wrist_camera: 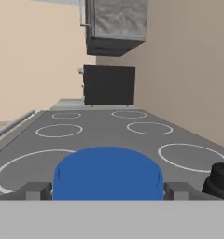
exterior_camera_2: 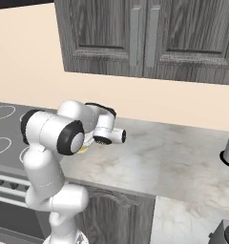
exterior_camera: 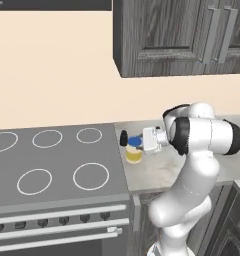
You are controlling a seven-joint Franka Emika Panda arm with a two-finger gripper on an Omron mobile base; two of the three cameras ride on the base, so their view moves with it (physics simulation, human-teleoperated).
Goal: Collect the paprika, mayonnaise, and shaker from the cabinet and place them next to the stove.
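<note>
The gripper [exterior_camera: 134, 141] reaches sideways, level over the marble counter [exterior_camera: 157, 170], pointing toward the stove [exterior_camera: 52, 165]. Its two fingertips [wrist_camera: 38, 190] stand spread wide, one on each side of the blue lid of the mayonnaise [exterior_camera: 134, 151]; seen from the hand, the lid fills the space between them, with only a sliver showing at either side, so I cannot tell whether the pads press the jar or merely flank it. The pale yellow jar stands upright on the counter directly under the hand, just beside the cooktop's edge. A small black shaker [exterior_camera: 123, 137] stands upright close by, at the hand's far side toward the wall and just ahead of the jar; from the hand it shows low at the right [wrist_camera: 220, 179], apart from the lid. Ahead of the fingers the grey cooktop stretches away with its white ring burners [wrist_camera: 59, 130], and beyond it a black boxy appliance [wrist_camera: 108, 85] sits against the wall, with a grey wall unit [wrist_camera: 116, 25] above it. Over the arm hang dark grey panelled cabinets [exterior_camera: 182, 35] with bar handles.
</note>
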